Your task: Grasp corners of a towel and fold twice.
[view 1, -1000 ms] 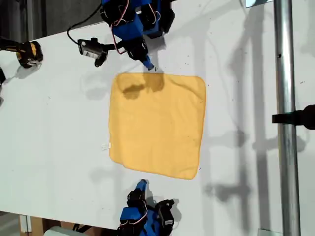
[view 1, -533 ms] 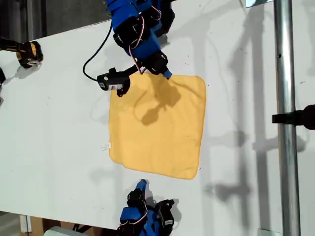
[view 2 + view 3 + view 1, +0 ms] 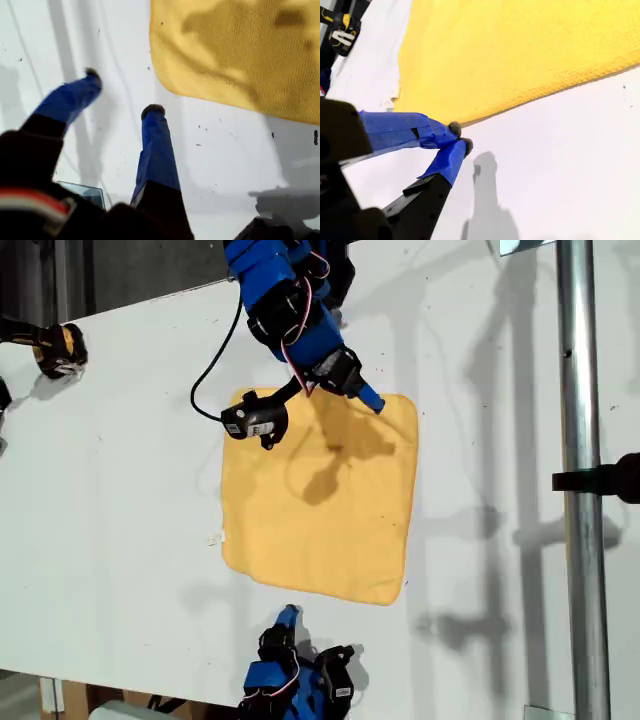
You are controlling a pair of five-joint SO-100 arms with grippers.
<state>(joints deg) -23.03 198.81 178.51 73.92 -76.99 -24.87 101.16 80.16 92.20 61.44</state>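
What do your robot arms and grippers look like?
My first gripper has two long, bright blue fingers with dark rounded tips, on a black base with a red and white stripe. My second gripper has the same blue fingers on black parts. Thin red and white wires run along my blue first arm.

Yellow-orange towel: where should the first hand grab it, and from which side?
Probably the rounded corner at the exterior view's upper right. The soft yellow-orange square towel lies flat on the white table, so only edges offer a pinch. Come down from outside that corner, jaws straddling the hem; my first hand hangs open nearby.
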